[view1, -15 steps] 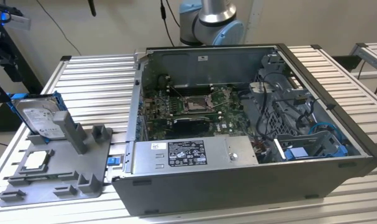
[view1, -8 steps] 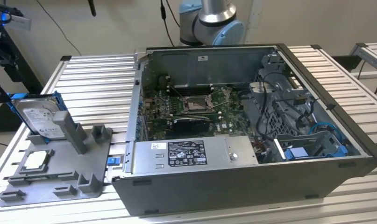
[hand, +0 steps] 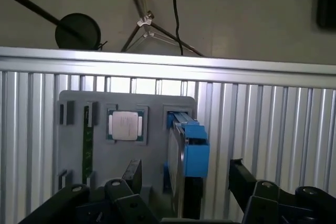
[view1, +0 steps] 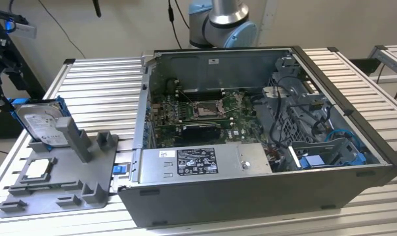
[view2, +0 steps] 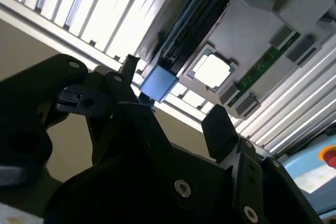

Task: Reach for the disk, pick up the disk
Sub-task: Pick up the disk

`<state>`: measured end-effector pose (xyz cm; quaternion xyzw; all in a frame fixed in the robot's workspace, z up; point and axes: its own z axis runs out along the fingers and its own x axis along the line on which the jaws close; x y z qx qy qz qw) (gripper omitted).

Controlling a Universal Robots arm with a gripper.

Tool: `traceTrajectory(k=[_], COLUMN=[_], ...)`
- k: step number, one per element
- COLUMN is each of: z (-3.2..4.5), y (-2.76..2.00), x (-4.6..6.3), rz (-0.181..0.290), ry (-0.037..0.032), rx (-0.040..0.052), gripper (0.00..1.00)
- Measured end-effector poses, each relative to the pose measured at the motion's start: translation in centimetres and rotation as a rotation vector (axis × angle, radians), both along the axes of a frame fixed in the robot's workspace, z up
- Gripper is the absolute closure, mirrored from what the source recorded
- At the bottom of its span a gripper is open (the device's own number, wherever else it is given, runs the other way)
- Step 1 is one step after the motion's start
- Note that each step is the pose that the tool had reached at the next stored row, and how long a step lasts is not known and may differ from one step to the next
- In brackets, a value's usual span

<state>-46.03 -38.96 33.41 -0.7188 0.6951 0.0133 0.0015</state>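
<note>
Gripper [hand: 185, 178] wide open, empty | near disk [hand: 189, 150], not touching | disk upright in grey stand [hand: 155, 156]

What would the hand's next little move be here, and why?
Probably advance straight toward the disk: the hand is open, its fingers apart on either side of the disk's blue-framed edge in the first wrist view, and not touching it. The disk stands upright in the grey stand.

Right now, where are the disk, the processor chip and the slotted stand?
disk [view1: 41, 127], exterior view, on its white label.
processor chip [hand: 125, 126], first wrist view, centre of its silver lid.
slotted stand [view1: 75, 173], exterior view, bare part of its flat grey base.
</note>
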Motion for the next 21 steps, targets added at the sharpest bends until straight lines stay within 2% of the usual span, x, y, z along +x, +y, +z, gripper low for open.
traceTrajectory(k=[6,12,21], z=[-1.09,-2.19,-3.82], y=[0.14,0.78,0.74], x=[0.1,0.1,-0.1], rz=[-0.001,-0.003,-0.004], ry=[0.0,-0.0002,0.0], rx=[0.0,0.0001,-0.0003], gripper=[0.0,0.0,0.0])
